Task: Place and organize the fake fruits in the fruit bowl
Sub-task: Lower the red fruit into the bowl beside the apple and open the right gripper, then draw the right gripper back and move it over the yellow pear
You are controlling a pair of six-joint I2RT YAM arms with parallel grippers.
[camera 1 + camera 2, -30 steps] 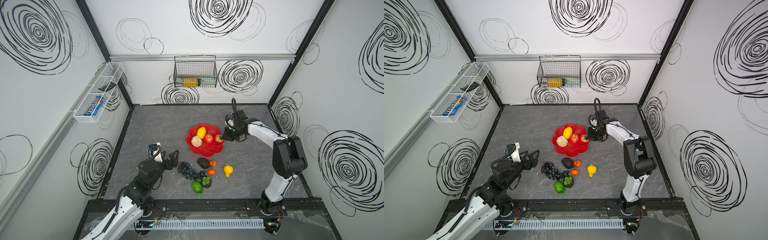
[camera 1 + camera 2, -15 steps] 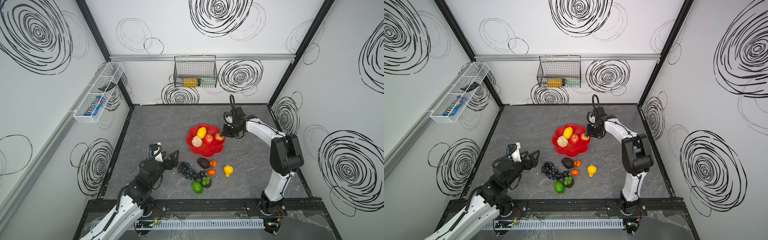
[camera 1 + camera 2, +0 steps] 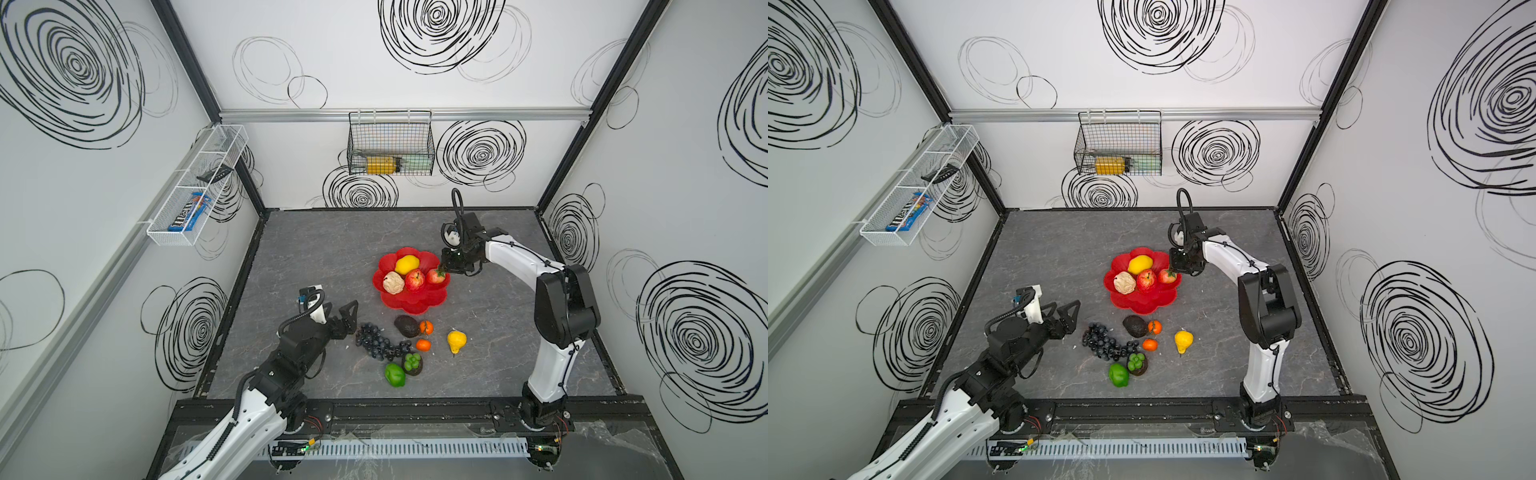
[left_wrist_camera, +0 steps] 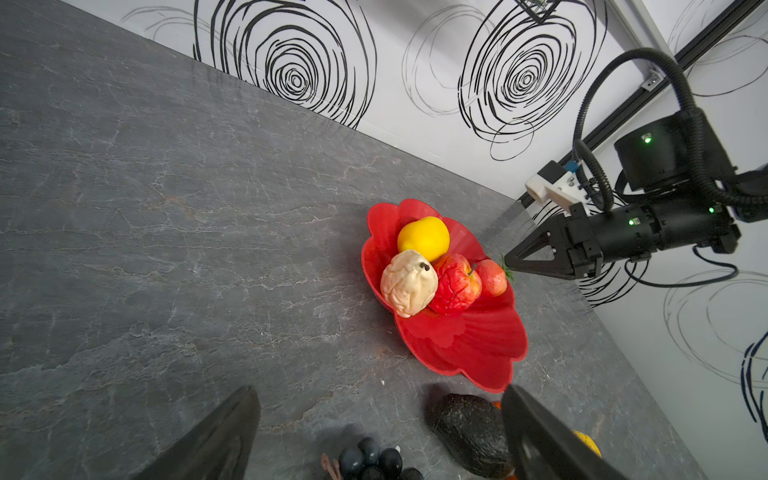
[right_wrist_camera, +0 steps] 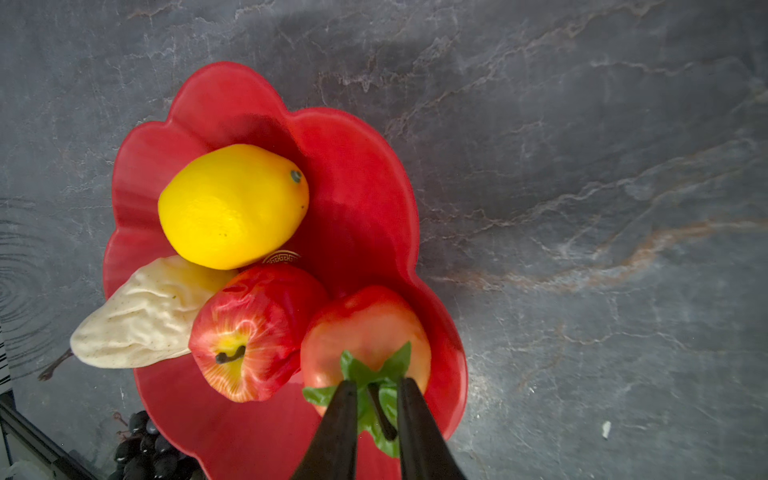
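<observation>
The red fruit bowl point(image 3: 415, 308) point(image 5: 357, 174) holds a yellow lemon point(image 3: 407, 264), a cream lumpy fruit point(image 3: 393, 282), a red apple point(image 3: 414, 279) and a tomato point(image 3: 435, 276) point(image 5: 365, 324). My right gripper point(image 3: 446, 266) point(image 5: 377, 384) hovers at the bowl's right rim, slightly open, with the tomato's dark stem standing loose between its fingers. On the table lie a grape bunch point(image 3: 376, 341), a black avocado point(image 3: 406, 326), two oranges point(image 3: 426, 327) point(image 3: 423, 345), a yellow pear point(image 3: 456, 340) and two green fruits point(image 3: 395, 375) point(image 3: 412, 362). My left gripper point(image 3: 343, 309) point(image 4: 379, 390) is wide open and empty, just left of the grapes.
A black wire basket point(image 3: 390, 143) with a yellow-labelled bottle hangs on the back wall. A white wire basket point(image 3: 195, 187) with a blue candy packet hangs on the left wall. Black frame rails edge the grey table point(image 3: 316, 249).
My right gripper's jaws have parted from the tomato's stem, and the tomato now rests in the bowl beside the apple. The left arm has not moved.
</observation>
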